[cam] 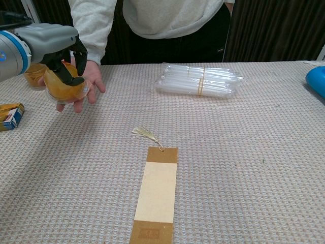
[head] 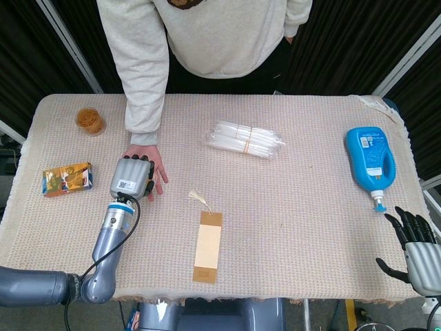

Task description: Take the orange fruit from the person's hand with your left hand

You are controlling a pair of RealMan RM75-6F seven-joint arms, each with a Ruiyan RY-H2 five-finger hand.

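The orange fruit (cam: 62,85), in a clear wrap, shows in the chest view at the far left, just above the table. My left hand (cam: 57,44) grips it from above with dark fingers curled around it. In the head view the left hand (head: 130,177) covers the fruit entirely. The person's hand (cam: 86,81) lies palm up right behind and under the fruit, fingers spread, and the person's hand (head: 153,164) pokes out beside mine in the head view. My right hand (head: 417,246) rests at the table's near right corner, fingers apart and empty.
A small jar (head: 90,121) stands at the far left, a yellow box (head: 67,178) nearer. A bundle of clear tubes (head: 246,139) lies mid-table, a bookmark with tassel (head: 207,245) in front, and a blue bottle (head: 371,158) at the right.
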